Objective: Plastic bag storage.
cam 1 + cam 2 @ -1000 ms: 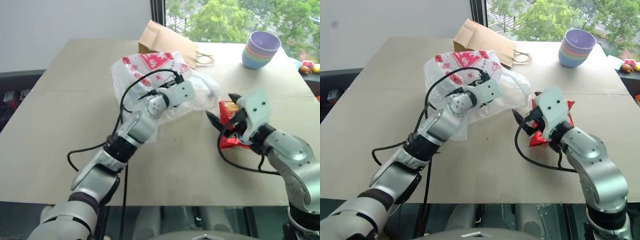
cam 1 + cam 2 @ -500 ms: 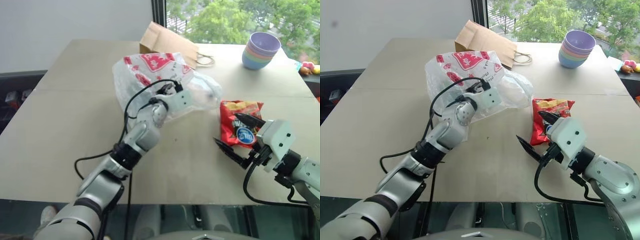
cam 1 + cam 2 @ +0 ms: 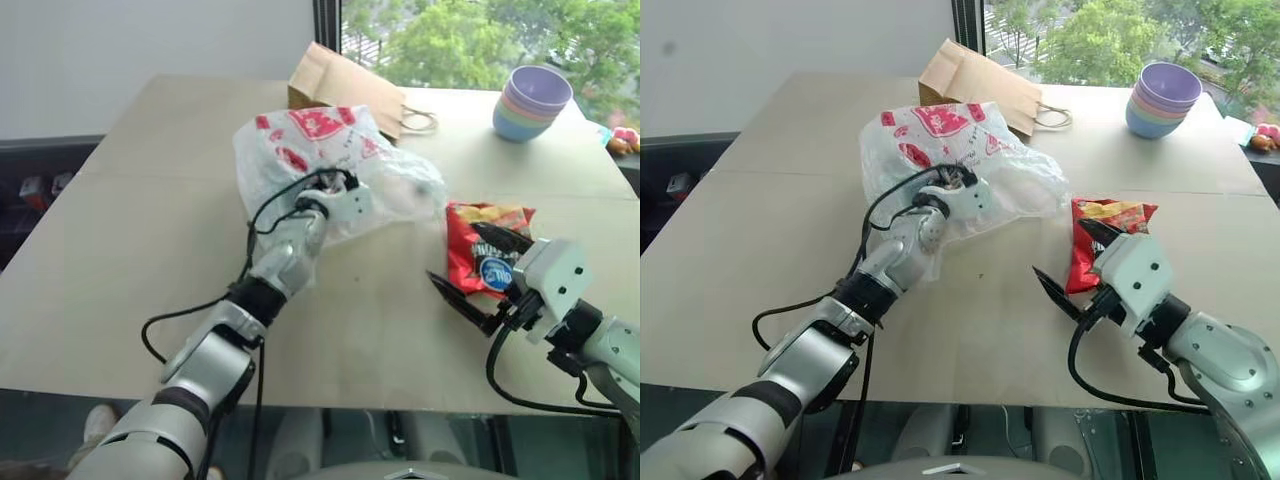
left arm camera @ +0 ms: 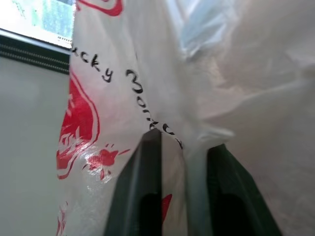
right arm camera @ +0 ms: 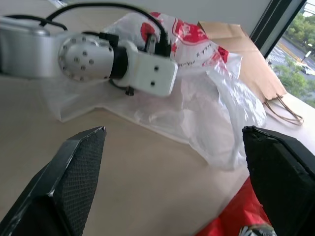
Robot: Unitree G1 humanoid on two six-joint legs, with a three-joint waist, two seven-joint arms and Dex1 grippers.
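Here, from the head cameras, the plastic bag (image 3: 330, 165) lies crumpled on the table (image 3: 150, 220), and everything else can be placed from it. The brown paper bag (image 3: 345, 85) lies just behind it, its edge touching or nearly touching the film. The stack of bowls (image 3: 535, 100) stands well apart, behind and to the right of the bag. The red chip packet (image 3: 480, 255) lies flat just to the bag's right. The left gripper (image 3: 958, 180) is buried in the bag's near side, its fingers hidden by film in these views. The right gripper (image 3: 480, 275) hovers to the right of the bag, near the chip packet, its two black fingers spread wide with nothing between them.

In the left wrist view, the left gripper's two dark fingers (image 4: 145, 196) are closing on a fold of the plastic bag's film, red print and black lettering right beside them.

In the right wrist view, the right gripper's fingers (image 5: 74, 172) stand far apart and empty, pointing toward the bag. The left gripper's white housing sits against the bag, and a corner of the chip packet shows close under the right gripper.
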